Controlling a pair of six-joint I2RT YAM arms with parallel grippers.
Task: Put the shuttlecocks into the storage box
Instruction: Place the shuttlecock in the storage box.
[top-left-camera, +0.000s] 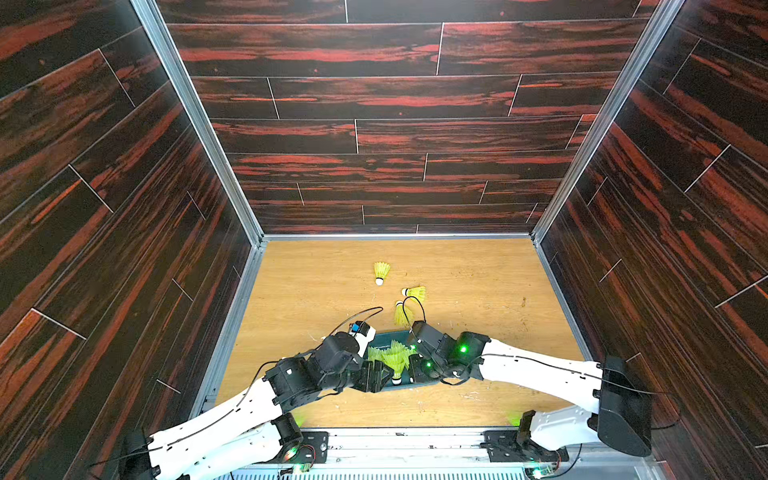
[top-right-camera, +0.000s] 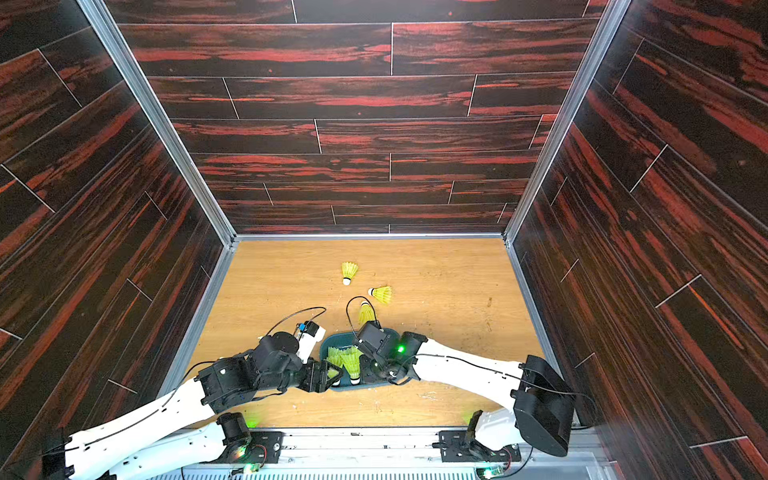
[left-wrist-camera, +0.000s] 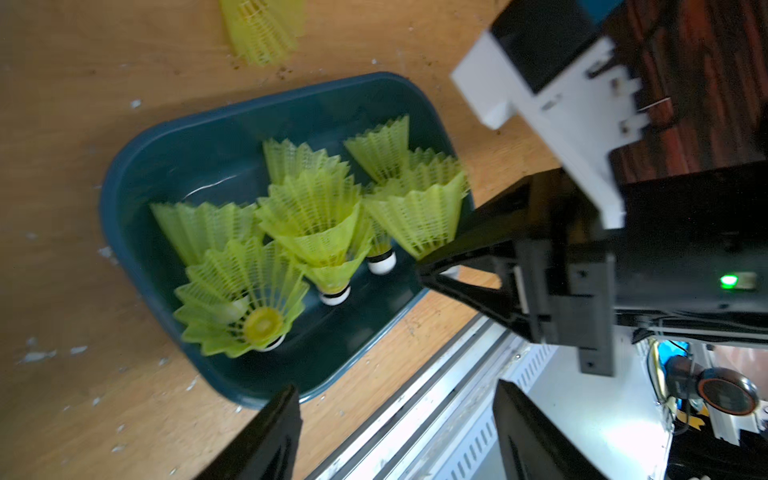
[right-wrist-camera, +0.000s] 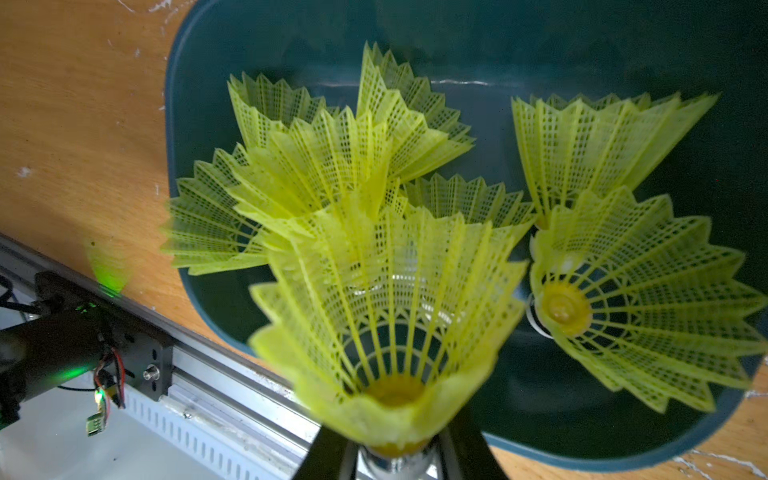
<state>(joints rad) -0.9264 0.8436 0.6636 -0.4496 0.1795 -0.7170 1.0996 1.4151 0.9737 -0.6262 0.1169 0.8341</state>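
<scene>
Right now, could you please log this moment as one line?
right hand: shut on shuttlecock over storage box | left hand: open, empty | three loose shuttlecocks on table

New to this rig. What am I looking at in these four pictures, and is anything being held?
Two robot arms, white with black joints, work at a wooden table inside a dark-panelled booth. Two of the pictures come from one overhead camera pair that looks down on the whole scene. The two close-ups come from a camera on each arm's wrist.

Near the arms sits a teal storage box that already holds several yellow-green shuttlecocks. Three loose shuttlecocks lie on the table beyond it.

The right fingers are closed on the base of the held shuttlecock, which is over the box. The left fingers are open and empty, near the box.
</scene>
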